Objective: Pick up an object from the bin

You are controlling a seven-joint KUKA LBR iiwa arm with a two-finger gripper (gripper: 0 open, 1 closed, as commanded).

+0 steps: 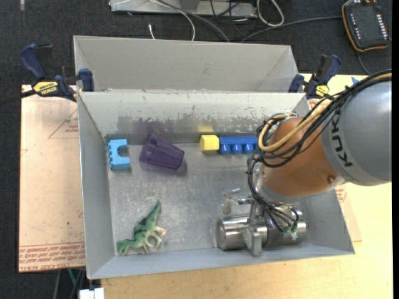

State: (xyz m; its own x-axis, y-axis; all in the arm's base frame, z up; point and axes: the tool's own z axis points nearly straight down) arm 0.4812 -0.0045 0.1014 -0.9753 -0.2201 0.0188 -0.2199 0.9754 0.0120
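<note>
Purple cup lies tipped over near the back wall of the bin. Blue block sits just left of the cup. Yellow block is right of the cup, with a blue brick just beyond it. Green dinosaur lies in front of the cup. The gripper is low, well to the cup's front-right and level with the dinosaur. Claw state: can't tell.

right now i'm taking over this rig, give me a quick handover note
Claw: low in the bin's front right corner, apart from all the things.
Things: green dinosaur front left; light blue block, purple cup on its side, yellow block and blue brick along the back wall.
Done: nothing picked yet.
Left: grasp one thing, lift it out.
</note>
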